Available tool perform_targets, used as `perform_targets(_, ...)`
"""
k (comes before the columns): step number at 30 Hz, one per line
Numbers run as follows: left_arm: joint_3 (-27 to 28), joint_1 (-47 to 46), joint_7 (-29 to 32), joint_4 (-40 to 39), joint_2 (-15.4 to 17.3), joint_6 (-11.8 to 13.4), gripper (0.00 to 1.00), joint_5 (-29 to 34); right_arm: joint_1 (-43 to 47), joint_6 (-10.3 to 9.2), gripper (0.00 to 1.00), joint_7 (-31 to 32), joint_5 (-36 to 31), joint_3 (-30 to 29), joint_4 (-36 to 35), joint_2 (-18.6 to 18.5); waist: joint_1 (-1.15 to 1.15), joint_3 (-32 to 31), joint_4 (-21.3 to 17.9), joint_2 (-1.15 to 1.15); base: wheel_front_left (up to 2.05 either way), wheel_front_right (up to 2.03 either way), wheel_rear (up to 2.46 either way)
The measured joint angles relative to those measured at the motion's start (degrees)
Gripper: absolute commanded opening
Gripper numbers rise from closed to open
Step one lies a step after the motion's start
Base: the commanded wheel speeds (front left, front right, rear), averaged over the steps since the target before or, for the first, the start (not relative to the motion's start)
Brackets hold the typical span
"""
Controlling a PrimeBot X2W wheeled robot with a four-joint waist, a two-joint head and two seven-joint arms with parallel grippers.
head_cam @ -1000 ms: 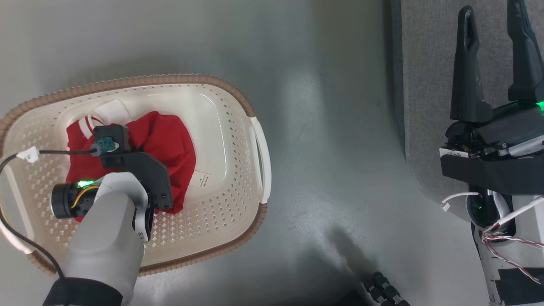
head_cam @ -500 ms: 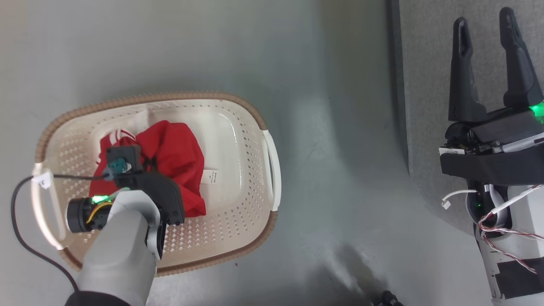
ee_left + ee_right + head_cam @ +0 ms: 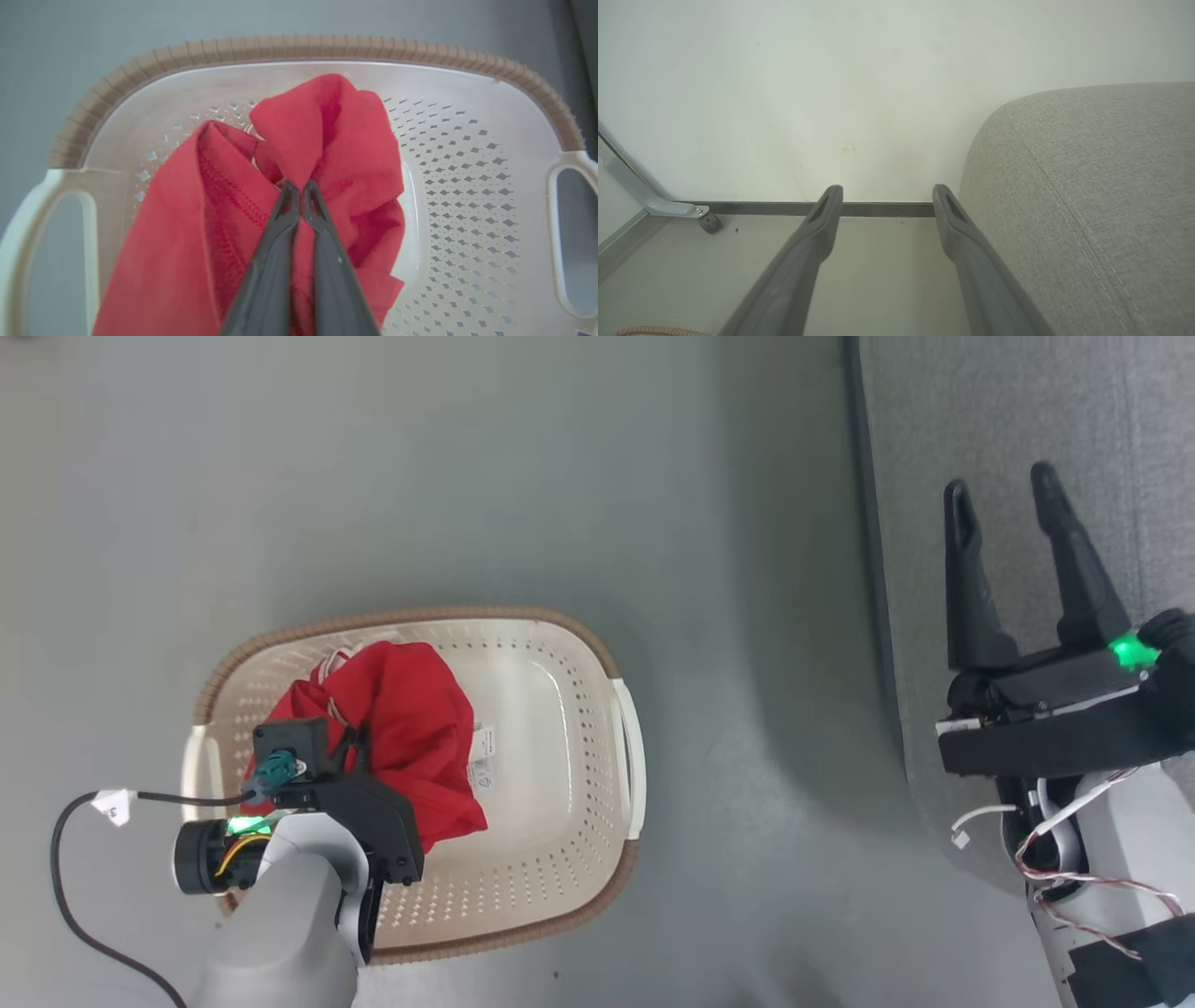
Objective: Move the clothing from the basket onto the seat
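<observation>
Presently, we are finding the clothing [image 3: 327, 140] gathered into a bunched red peak inside the basket [image 3: 299, 46], occupying the left half of it as the head view shows it. A white label [image 3: 481, 756] is sticking to the basket's inside at the garment's edge.

The left gripper [image 3: 297, 189] is pinching a fold at the crown of the bunch. Its fingers are closed together on the fabric, with red cloth draping down on both sides of them. We are judging that a grip this high is being taken so that the garment hangs clear of the perforated walls as it comes up. Whether the lower folds are resting on the basket bottom, we are unable to tell.

The basket is sitting on the grey floor [image 3: 560, 476], well apart from the seat [image 3: 1027, 411], which is lying at the right of the head view.

The right gripper [image 3: 999, 485] is hanging near the seat's edge with its fingers spread apart and holding nothing. We are reading this as a standby posture that is leaving the way to the seat unobstructed.

We are assessing the step in hand as the lift-out, with the carry across the floor and the release on the seat not yet done. We are flagging one risk: a trailing hem may snag on the woven rim.
</observation>
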Motion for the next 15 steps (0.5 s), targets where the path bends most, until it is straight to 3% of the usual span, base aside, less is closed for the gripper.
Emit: perform_targets(15,-0.02,5.56,-1.55,-2.77,-0.22,-2.09,0.0,-0.25,7.1,0.49,1.0,-0.49,-0.13,2.59,6.79,0.92,-0.01,-12.99,2.92,0.0,0.0,0.0,0.0)
